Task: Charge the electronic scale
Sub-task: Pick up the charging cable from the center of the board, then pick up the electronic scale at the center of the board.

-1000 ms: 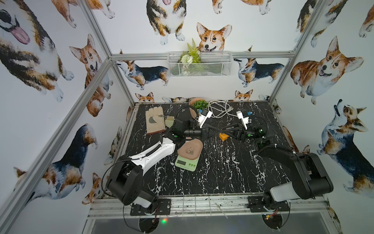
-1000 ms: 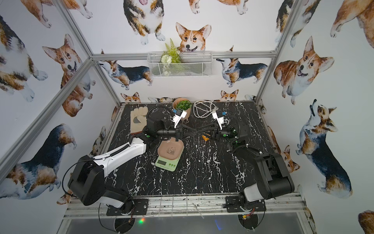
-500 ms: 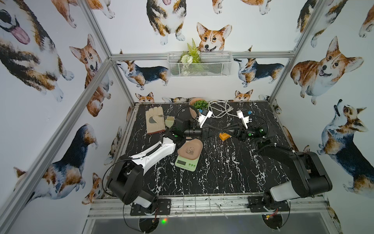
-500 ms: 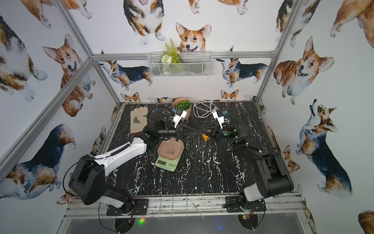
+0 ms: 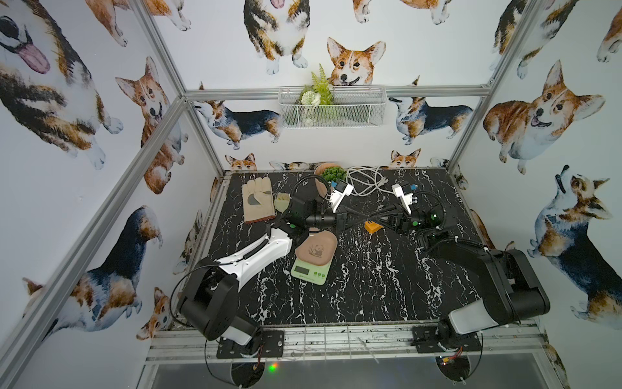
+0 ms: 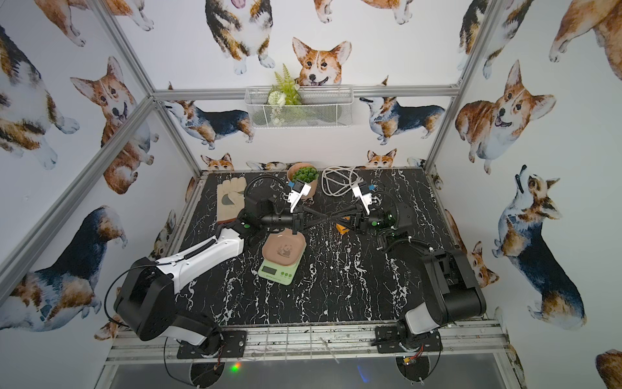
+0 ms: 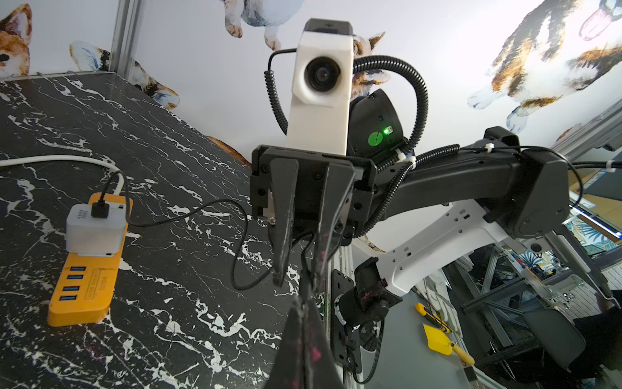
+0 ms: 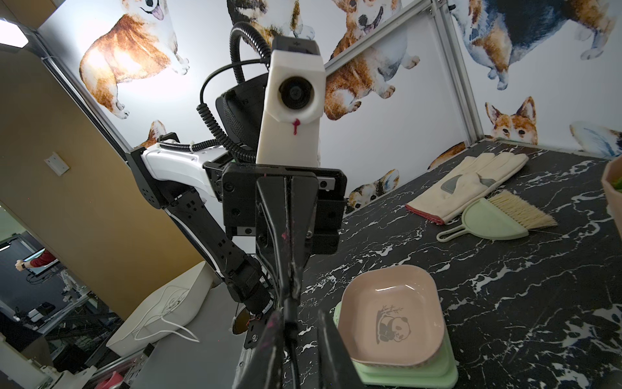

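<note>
Black thin cable [image 7: 215,203] runs from the charger block [image 7: 96,225] on the orange power strip [image 7: 84,289] to the left gripper [image 7: 304,304], which is clenched, apparently on the cable's end. Right gripper [image 7: 298,281] jaws straddle those tips and I can't tell if it's gripping. Electronic scale [image 5: 313,259] sits flat on the worktop [image 5: 370,286] below, clear of both.

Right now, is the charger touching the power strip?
Touching. The left wrist view shows the charger seated flush on one end of the strip, with no gap between them.
</note>
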